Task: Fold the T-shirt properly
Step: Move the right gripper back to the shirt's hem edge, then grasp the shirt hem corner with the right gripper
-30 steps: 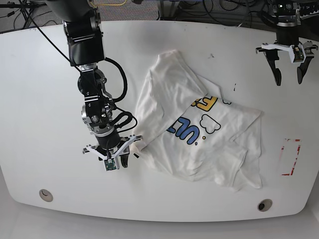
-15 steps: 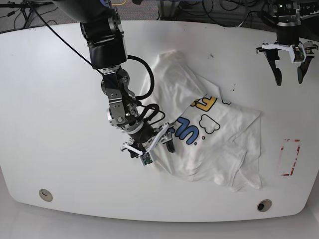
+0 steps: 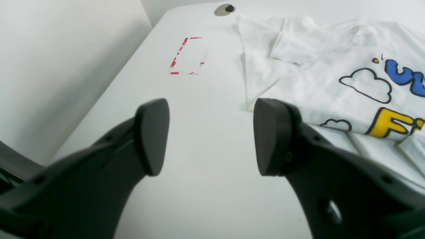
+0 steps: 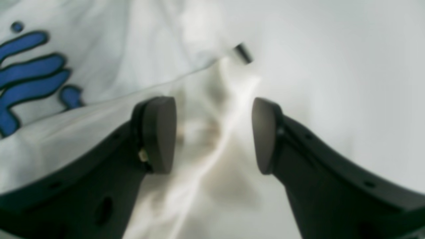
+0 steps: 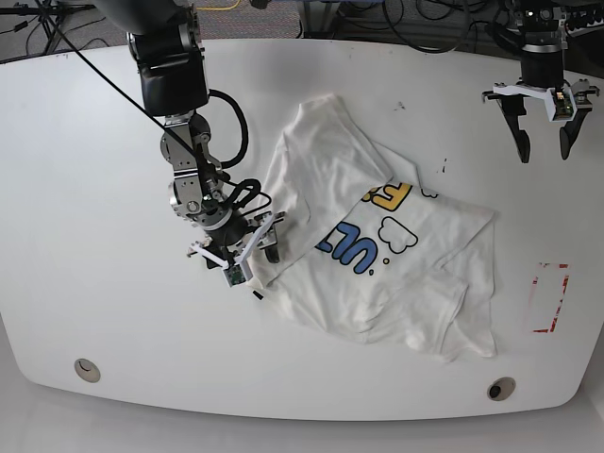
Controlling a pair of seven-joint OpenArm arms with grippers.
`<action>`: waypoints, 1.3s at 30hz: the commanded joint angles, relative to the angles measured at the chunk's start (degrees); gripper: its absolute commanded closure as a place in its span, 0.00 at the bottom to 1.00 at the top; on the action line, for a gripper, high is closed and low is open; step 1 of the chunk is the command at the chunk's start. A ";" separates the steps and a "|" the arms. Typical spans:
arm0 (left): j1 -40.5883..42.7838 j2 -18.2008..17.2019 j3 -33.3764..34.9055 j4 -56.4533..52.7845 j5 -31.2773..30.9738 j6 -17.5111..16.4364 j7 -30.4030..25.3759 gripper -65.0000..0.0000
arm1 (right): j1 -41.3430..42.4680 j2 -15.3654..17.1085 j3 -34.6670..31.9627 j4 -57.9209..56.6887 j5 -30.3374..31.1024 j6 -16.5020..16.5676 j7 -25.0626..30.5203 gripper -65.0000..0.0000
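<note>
My right gripper [image 5: 247,255] hangs spread over the crumpled shirt's [image 5: 377,255] near edge, gripping nothing. The shirt lies mid-table [image 5: 94,189], unfolded. I judge the fold barely begun; next, pinch that edge. My left gripper [image 5: 543,127] waits spread, well apart. The wrist view is blurred; hem layers unclear.

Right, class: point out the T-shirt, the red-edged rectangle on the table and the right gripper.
T-shirt [image 5: 396,274]: base view, chest below the blue letters.
Red-edged rectangle [image 5: 550,297]: base view, its pale middle.
Right gripper [image 4: 212,134]: right wrist view, gap between the open fingertips.
</note>
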 commanded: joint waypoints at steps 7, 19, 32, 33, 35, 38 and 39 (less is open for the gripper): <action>0.80 -0.34 -0.65 1.21 0.00 0.09 -2.10 0.42 | 4.93 0.72 3.45 -8.06 0.53 0.69 8.79 0.38; 0.87 -0.15 -0.68 1.42 -0.07 0.00 -2.12 0.42 | 8.61 0.18 2.81 -14.23 1.05 1.07 10.31 0.37; 1.12 -0.22 -0.41 1.24 -0.01 -0.13 -2.13 0.42 | 9.28 -1.18 1.11 -15.68 1.90 -0.18 11.84 0.38; 1.04 -0.21 -0.33 1.23 0.00 -0.24 -2.15 0.42 | 9.20 -1.18 1.13 -16.15 2.33 0.03 12.07 0.38; 0.91 -0.16 -0.19 1.24 0.00 -0.36 -2.17 0.42 | 9.11 -1.25 1.07 -16.72 2.89 0.35 12.29 0.37; 0.89 -0.11 -0.18 1.33 0.03 -0.32 -2.23 0.42 | 9.10 -1.34 0.85 -17.15 3.25 0.70 12.35 0.37; 0.86 -0.13 -0.15 1.29 0.01 -0.35 -2.11 0.42 | 9.10 -1.41 0.82 -17.18 3.36 0.71 12.33 0.37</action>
